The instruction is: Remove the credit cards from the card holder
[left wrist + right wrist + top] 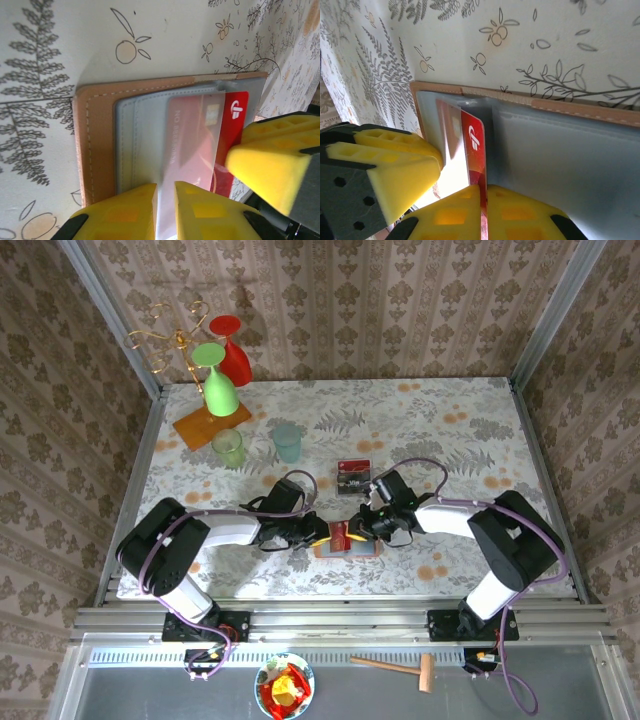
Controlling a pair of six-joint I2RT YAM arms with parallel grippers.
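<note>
Near the middle of the bench's (450, 430) near edge, our left fingers (120, 212) pinch the clear pocket (192, 145) of the open card holder (95, 150) while our right fingers (530, 220) clamp the red card (475, 155), whose free end juts from the pocket toward the right arm.

Floral table (450, 430), open card holder (362, 550), dark cards (354, 476)

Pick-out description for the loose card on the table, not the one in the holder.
On the floral table, look beyond the salmon card holder near the front edge. The dark card lies flat there, right of the teal glass; unlike the red card in the holder, nothing grips it.
</note>
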